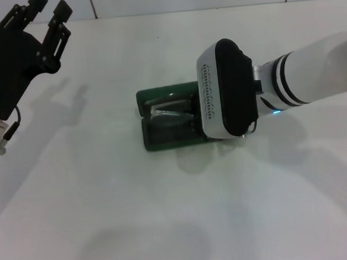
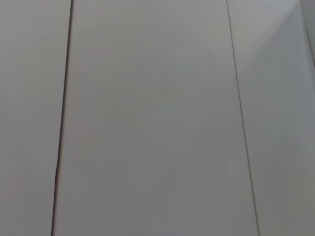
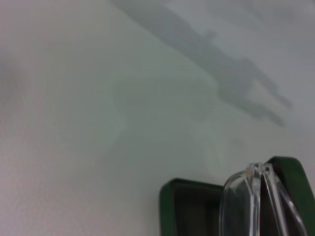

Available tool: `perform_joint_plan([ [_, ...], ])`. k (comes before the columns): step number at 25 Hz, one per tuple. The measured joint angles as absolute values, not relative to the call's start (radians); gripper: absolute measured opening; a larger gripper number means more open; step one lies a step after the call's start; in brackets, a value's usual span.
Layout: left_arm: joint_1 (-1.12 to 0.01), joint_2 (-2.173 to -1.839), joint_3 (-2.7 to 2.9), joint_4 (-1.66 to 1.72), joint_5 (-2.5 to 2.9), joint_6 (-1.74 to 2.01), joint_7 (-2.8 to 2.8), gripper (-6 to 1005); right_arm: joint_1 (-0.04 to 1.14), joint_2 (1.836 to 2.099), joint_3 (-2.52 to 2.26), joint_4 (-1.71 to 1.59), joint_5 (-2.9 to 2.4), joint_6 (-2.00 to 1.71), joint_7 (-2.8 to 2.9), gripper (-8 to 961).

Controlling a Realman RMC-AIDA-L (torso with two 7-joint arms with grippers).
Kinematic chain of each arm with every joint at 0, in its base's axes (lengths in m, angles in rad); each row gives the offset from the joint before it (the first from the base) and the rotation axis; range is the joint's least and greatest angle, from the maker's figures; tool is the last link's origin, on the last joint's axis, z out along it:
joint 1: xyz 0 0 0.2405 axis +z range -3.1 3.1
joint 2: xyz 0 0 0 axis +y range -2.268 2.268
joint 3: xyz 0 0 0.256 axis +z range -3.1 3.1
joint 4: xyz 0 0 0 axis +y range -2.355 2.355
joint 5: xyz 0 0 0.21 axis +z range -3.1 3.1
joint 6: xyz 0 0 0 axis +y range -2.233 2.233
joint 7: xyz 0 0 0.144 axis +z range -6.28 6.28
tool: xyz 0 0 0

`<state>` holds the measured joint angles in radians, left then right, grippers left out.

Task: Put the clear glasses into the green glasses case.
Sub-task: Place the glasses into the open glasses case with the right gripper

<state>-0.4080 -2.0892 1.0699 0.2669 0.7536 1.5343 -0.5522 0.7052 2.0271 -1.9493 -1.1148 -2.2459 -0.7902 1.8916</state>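
Nearest, the right claw (image 1: 192,118) is over the open case (image 1: 162,139) at mid-desk (image 1: 168,225), its wrist housing hiding the fingers; whether it grips cannot be told. Glasses (image 3: 256,201) sit partly inside the case (image 3: 170,206), one end standing above the rim, so seating appears unfinished. Farther off, the left claw (image 1: 41,9) is parked open, clear of the work

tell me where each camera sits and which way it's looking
Head view: from the robot's head, down at the white table; shows the raised left gripper and the right arm over the open green glasses case.
Left wrist view: on the raised left arm, facing only pale panels; no body shows.
Right wrist view: on the right arm, close over the clear glasses and case.
Head and right wrist views share the case and glasses.
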Motion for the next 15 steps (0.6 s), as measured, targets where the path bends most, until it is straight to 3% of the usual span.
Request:
perform_joint_plan([
  [15, -0.411, -2.089, 1.072, 0.267, 0.771, 1.534, -0.554, 430, 0.694, 2.028, -1.986, -1.157, -2.302, -0.796, 1.973, 147],
])
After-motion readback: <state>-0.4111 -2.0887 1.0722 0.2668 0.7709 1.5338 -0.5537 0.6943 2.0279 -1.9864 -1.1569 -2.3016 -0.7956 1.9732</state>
